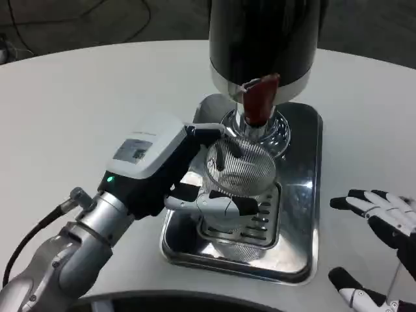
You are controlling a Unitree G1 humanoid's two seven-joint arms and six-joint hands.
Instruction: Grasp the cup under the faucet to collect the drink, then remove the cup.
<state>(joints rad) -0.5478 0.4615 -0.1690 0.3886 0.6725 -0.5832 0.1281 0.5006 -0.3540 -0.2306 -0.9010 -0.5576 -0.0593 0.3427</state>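
Gripping cup (239, 170), left hand (188, 175)

The round desk (78, 97) is plain white. On it, the rectangular metal drip tray (305, 195) is mirror-bright silver, its slotted grille (263, 224) barred with dark slits. The clear ribbed plastic cup (239, 170) shows fine vertical lines, greyish and see-through. The tall cylindrical drink dispenser (263, 39) is glossy black above a silver band, with a dark red faucet lever (260, 97). The left hand (162, 166) is white-backed with a small green light and black-and-white fingers (218, 207); the right hand (383, 221) is white and black
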